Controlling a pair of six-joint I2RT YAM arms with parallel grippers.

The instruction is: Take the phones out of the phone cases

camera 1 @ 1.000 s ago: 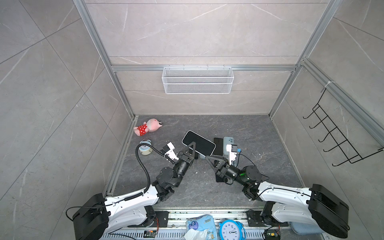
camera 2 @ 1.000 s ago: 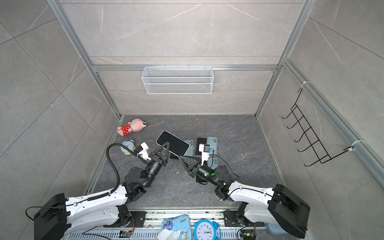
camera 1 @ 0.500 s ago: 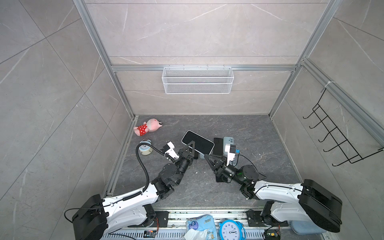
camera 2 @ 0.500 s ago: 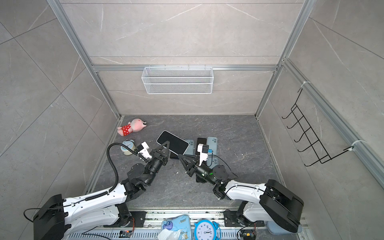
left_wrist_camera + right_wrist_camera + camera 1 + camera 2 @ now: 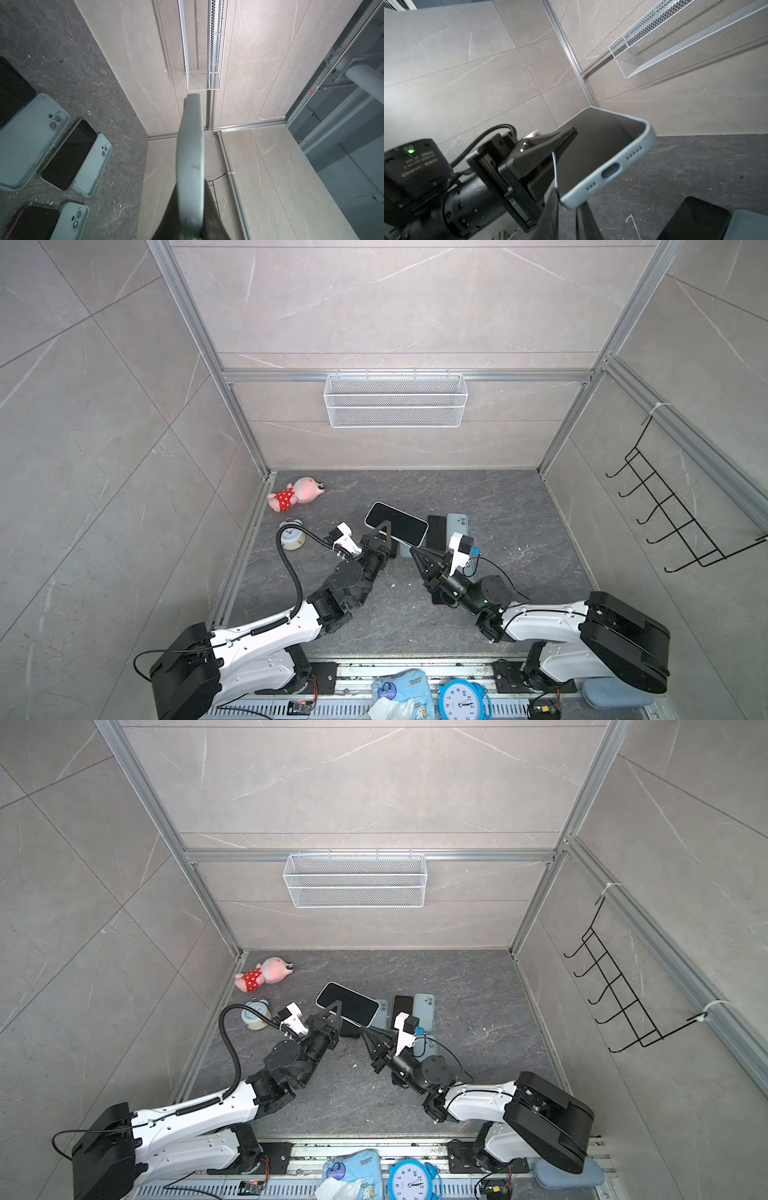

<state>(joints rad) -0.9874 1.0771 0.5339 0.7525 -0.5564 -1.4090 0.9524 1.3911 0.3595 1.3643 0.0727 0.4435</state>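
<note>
My left gripper (image 5: pixel 384 531) holds the phone (image 5: pixel 397 522), dark screen up, in its pale blue phone case (image 5: pixel 608 166) above the floor; both top views show this. It is shut on the case, which the left wrist view shows edge-on (image 5: pixel 190 155) between the black fingers. My right gripper (image 5: pixel 413 549) meets the phone's near corner from the right. In the right wrist view that corner of the case sits between its nearly closed fingertips (image 5: pixel 569 199). The phone is still seated in the case.
Several other dark phones (image 5: pixel 436 531) and pale blue cases (image 5: pixel 457 524) lie on the floor just behind the grippers. A pink plush (image 5: pixel 297 493) and a small clock (image 5: pixel 291 535) sit at the left. A wire basket (image 5: pixel 395 400) hangs on the back wall.
My right gripper has edged up and left to the phone's near corner. The left gripper and the phone have hardly moved.
</note>
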